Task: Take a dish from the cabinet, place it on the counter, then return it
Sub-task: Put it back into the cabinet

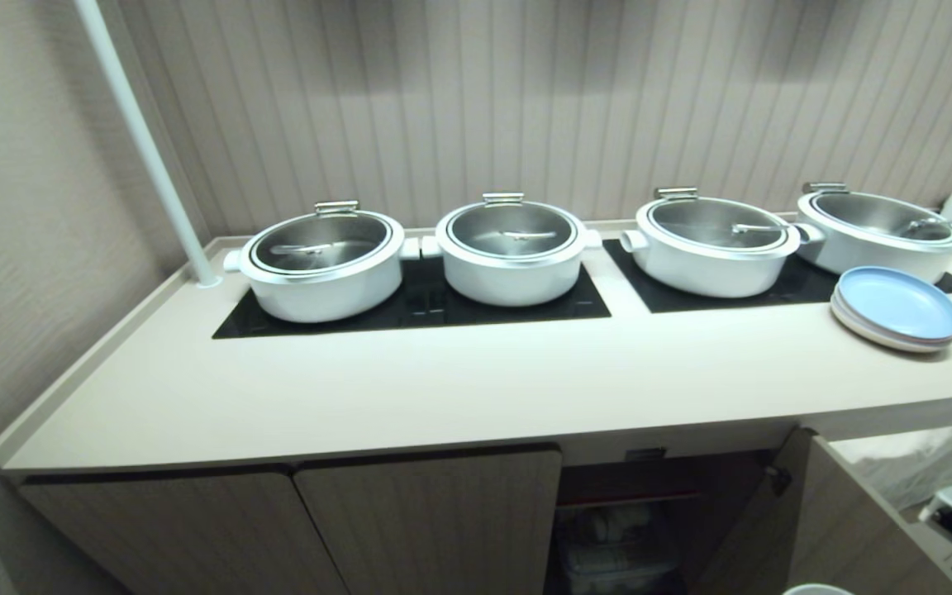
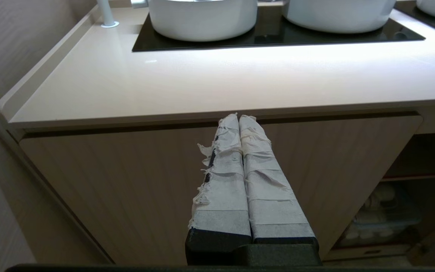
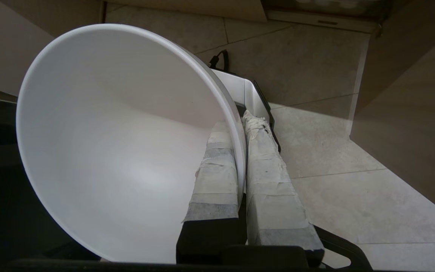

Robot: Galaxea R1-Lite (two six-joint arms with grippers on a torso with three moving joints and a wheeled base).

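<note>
1. The right gripper is clamped on the rim of the dish — one taped finger inside the bowl, one outside — held over the tiled floor.
2. The left gripper, fingers pressed together and empty, hangs before a closed door of the cabinet.
3. On the counter stand four pots — and stacked plates. One cabinet door stands open.

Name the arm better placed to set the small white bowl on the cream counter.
Right. Its end effector is clamped on the glossy white bowl's rim. The left end effector is shut and empty, facing the beige cabinet door below the cream countertop.
</note>
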